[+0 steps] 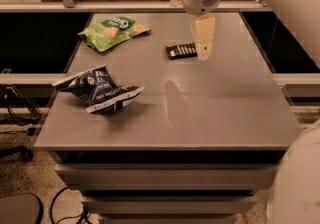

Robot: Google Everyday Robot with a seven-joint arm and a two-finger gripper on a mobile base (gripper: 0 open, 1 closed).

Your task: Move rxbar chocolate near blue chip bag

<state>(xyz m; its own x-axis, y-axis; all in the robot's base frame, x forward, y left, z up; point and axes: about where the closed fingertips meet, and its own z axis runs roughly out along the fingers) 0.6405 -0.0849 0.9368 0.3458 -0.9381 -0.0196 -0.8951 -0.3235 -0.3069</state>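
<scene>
The rxbar chocolate (181, 50) lies flat on the worktop (225, 113), in the far half and a little to the right of the middle. The blue chip bag (100, 89) sits crumpled close to the left edge, nearer to the near-left corner and well apart from the bar. The tool (203, 54) hangs at the right end of the bar. It does not touch the wrapper, but whether it is apart or together, I cannot tell from this view. I think the main risk is in the grasp. The bar is thin and flat, and the tool seems to be over its end and not its middle. A closing there could catch only the edge of the wrapper, so the bar would turn or slip out, or be pushed toward the far edge instead of being lifted. A second risk is in the carrying: the bag is light and wrinkled, so a low approach could knock it toward the left edge. The green snack bag (112, 30) near the far-left corner must also not be taken for the goal. As for the pose, the arm comes in from the upper right. Its round white wrist is above the far edge, and the tool points down at the worktop, almost upright.
</scene>
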